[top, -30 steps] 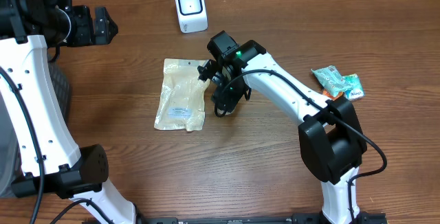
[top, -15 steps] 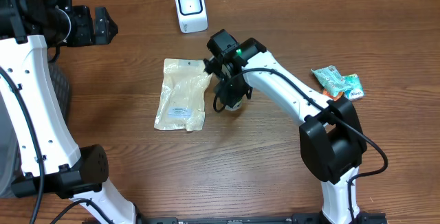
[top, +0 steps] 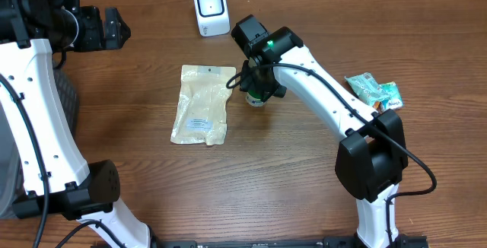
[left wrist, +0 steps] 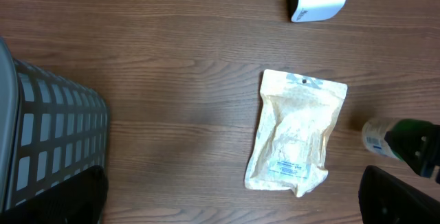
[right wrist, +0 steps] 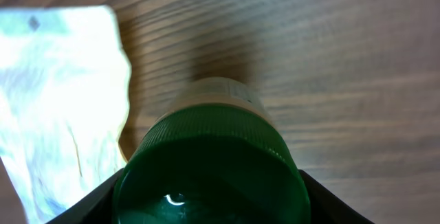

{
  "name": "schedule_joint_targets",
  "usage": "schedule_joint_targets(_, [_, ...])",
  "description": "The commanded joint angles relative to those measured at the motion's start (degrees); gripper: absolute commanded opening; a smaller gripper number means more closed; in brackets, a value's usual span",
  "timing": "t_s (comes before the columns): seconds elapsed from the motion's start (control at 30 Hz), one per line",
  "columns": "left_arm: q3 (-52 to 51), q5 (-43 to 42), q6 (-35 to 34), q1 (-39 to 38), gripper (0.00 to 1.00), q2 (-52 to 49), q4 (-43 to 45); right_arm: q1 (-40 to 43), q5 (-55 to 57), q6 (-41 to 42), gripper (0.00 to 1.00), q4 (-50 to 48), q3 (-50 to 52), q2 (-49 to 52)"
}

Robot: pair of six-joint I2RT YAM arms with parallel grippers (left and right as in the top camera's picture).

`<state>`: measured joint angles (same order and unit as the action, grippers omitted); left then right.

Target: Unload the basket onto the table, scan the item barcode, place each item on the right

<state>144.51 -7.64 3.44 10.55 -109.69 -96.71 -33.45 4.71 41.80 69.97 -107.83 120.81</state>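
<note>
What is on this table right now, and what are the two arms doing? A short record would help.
Scanner: white, standing at the far side of the table
Pouch: pale, sealed, lying flat with a small label facing up
Bottle: green cap, held just right of the pouch
Right gripper: closed on the bottle
Left gripper: open, holding nothing, at the far left
Other: green packets at the right; grey basket at the left
</note>
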Motion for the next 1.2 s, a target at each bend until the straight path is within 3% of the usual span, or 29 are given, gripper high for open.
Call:
schedule_joint_targets(0.0, [-0.02,0.2,0.87,0.26,0.99,-0.31,-0.09,-0.07,-0.04,15.61,0.55,-0.61,3.13,-0.24])
schedule_joint_targets(0.13, [-0.02,0.2,0.87,0.26,1.0,-0.31,-0.09,-0.07,-0.09,18.45,0.55,-2.84,6.51,-0.24])
schedule_joint_targets(0.27, [-0.02,0.2,0.85,0.13,0.99,-0.28,-0.09,-0.07,0.61,16.06,0.55,-4.57,7.5,-0.24])
schedule_joint_targets(0.33, [-0.02,0.2,0.85,0.13,1.0,-0.31,-0.09,-0.07,0.59,6.8,0.64,-6.45,7.3,-0.26])
schedule_joint_targets(0.37, [-0.02,0.2,0.87,0.13,1.0,-0.28,-0.09,-0.07,0.22,0.11,0.78,-7.52,7.06,-0.26])
schedule_joint_targets(0.43, [-0.02,0.2,0.85,0.15,1.0,-0.28,-0.09,-0.07,-0.57,-13.79,0.93,-8.2,6.64,-0.31])
schedule_joint_targets(0.5, [-0.02,0.2,0.85,0.15,0.99,-0.28,-0.09,-0.04,-0.48,-26.32,1.0,-6.86,5.51,-0.46])
schedule_joint_targets(0.57, [-0.02,0.2,0.85,0.15,1.0,-0.31,-0.09,0.07,-0.02,-33.7,1.0,-4.79,3.96,-0.57])
schedule_joint_targets(0.97, [-0.02,0.2,0.87,0.13,0.99,-0.28,-0.09,0.22,-2.58,-58.77,1.0,-5.42,2.75,-0.44])
schedule_joint_targets(1.17, [-0.02,0.2,0.87,0.15,0.99,-0.31,-0.09,0.79,-3.5,-63.12,1.0,-9.11,5.46,-0.24])
